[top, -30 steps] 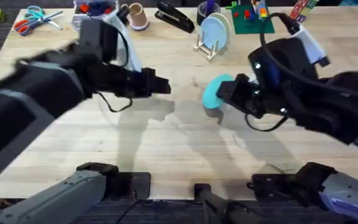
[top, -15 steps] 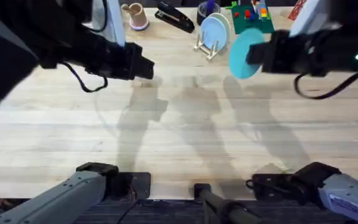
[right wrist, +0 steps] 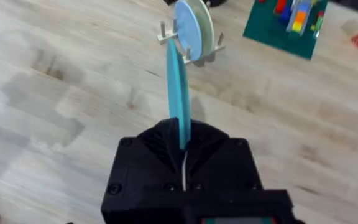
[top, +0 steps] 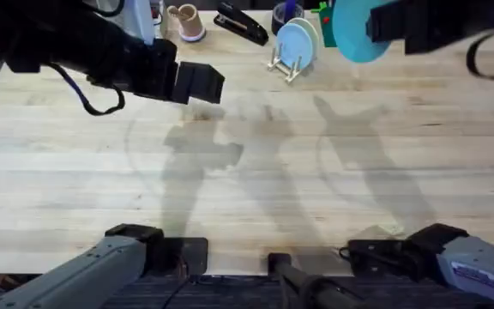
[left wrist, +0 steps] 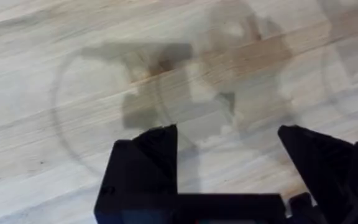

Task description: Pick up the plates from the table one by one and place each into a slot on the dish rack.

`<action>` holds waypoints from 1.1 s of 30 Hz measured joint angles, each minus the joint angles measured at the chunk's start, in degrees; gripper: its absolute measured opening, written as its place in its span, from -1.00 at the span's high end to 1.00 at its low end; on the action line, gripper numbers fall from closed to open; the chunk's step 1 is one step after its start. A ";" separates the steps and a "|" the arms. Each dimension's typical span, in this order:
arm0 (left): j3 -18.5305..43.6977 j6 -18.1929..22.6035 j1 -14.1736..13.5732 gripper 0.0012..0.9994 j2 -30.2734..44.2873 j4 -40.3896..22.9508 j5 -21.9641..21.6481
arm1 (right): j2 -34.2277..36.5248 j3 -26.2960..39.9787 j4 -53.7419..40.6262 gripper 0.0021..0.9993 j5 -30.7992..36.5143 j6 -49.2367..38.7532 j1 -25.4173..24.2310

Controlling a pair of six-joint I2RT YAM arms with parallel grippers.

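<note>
Turquoise plate (top: 360,33): I see it held off the counter (top: 256,172), up near the far edge, to the right of the dish rack (top: 288,62); its upper rim is cut off by the overhead view's top edge. From the right wrist it (right wrist: 179,87) stands edge-on.

Right end effector (right wrist: 183,146): clamped tight on the turquoise plate's right edge; in the overhead view the arm is large and blurred, so I cannot make out its fingers there.

Pale blue plate (top: 297,41): upright in a slot of the dish rack, with the rack's pegs crossing its lower part.

Left end effector (left wrist: 229,155): fingers spread wide with nothing between them, hovering over bare counter and its own shadow; seen from overhead (top: 197,83) it sits left of the rack.

Far edge: a black stapler (top: 240,23) and a small pink cup (top: 189,21); other items beyond are partly cut off.
</note>
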 joint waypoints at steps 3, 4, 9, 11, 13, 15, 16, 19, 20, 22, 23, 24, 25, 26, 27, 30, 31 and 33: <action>0.02 0.03 0.00 -0.99 -0.01 -0.03 -0.57 | 3.25 4.40 -1.76 0.95 0.01 -3.43 0.00; 0.02 0.03 0.00 -0.99 0.00 -0.03 -0.59 | 4.28 5.89 -2.36 0.95 0.02 -4.47 0.00; 0.02 0.03 0.00 -0.99 0.00 -0.03 -0.77 | 8.96 12.66 -5.31 0.95 1.57 -8.78 0.00; 0.02 0.03 0.00 -0.99 0.01 -0.03 -0.78 | 10.60 14.90 -6.23 0.95 2.57 -10.27 0.00; 0.02 0.03 0.00 -0.99 0.00 -0.03 -0.78 | 12.08 16.91 -6.76 0.95 3.20 -11.65 0.00; 0.02 0.03 0.00 -0.99 0.01 -0.03 -0.78 | 13.29 18.73 -6.78 0.95 3.67 -13.00 0.00; 0.02 0.03 0.00 -0.99 -0.01 -0.03 -0.78 | 13.84 19.68 -6.78 0.95 3.85 -13.79 0.00; 0.02 0.03 0.00 -0.99 0.01 -0.03 -0.78 | 15.03 22.23 -6.78 0.95 4.13 -16.37 0.00; 0.02 0.03 0.00 -0.99 0.00 -0.03 -0.78 | 15.38 23.05 -6.78 0.95 4.24 -17.23 0.00; 0.02 0.03 0.00 -0.99 -0.01 -0.03 -0.79 | 16.04 24.45 -6.76 0.95 4.31 -18.76 0.00; 0.02 0.03 0.00 -0.99 0.00 -0.03 -0.78 | 16.38 25.00 -6.76 0.95 4.33 -19.45 -0.05; 0.02 0.03 0.00 -0.99 0.01 -0.03 -0.78 | 16.70 25.42 -6.76 0.95 4.33 -19.95 -0.13; 0.02 0.03 0.00 -0.99 -0.01 -0.03 -0.78 | 16.99 25.70 -6.74 0.95 4.35 -20.38 -0.20; 0.02 0.03 0.00 -0.99 -0.01 -0.03 -0.78 | 17.28 25.79 -6.68 0.95 4.41 -20.85 -0.30; 0.02 0.03 0.00 -0.99 0.00 -0.03 -0.78 | 17.56 25.80 -6.70 0.95 4.50 -21.17 -0.40; 0.02 0.03 0.00 -0.99 -0.01 -0.03 -0.79 | 18.47 25.80 -6.72 0.95 4.52 -21.77 -0.66; 0.02 0.03 0.00 -0.99 0.01 -0.03 -0.78 | 18.70 25.80 -6.74 0.95 4.52 -21.98 -0.70; 0.02 0.03 0.00 -0.99 0.00 -0.03 -0.79 | 19.10 25.80 -6.74 0.95 4.52 -22.41 -0.74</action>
